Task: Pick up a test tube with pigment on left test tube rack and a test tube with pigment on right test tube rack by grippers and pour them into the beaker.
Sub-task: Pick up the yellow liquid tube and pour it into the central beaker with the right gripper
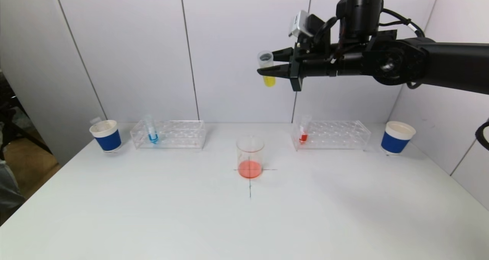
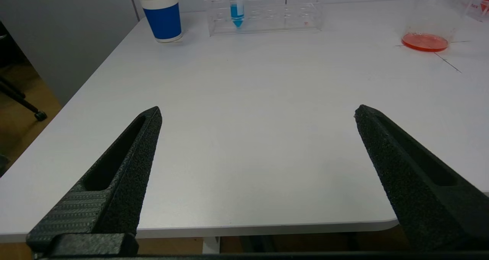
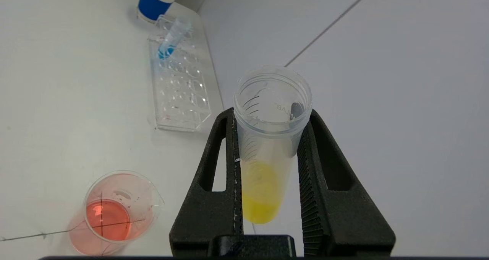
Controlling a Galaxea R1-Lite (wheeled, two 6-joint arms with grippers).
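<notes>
1. Right gripper (image 1: 272,68): clamped on the yellow test tube (image 1: 267,73), held upright and high above the table, mouth up, pigment pooled at the bottom. Fingers (image 3: 229,168) pinching the tube's middle from both sides, rim clear above them.
2. Step in hand, by the look of it: carrying the tube to the pour. Best done by keeping the tube upright while lowering toward the beaker (image 1: 250,157), then bringing the mouth over the rim before tipping slowly, so that nothing splashes onto the table (image 1: 153,214).
3. Beaker: below the gripper and nearer, slightly left of the tube, well apart in height. Standing on the black cross, already holding orange-red liquid.
4. Right test tube rack (image 1: 330,135): far right of the beaker, one red tube (image 1: 303,133) at its left end.
5. Left test tube rack (image 1: 168,134): far left, with a blue tube (image 1: 151,132) untouched.
6. Left gripper (image 2: 258,112): spread wide, empty, hovering low at the near left of the table, idle.
</notes>
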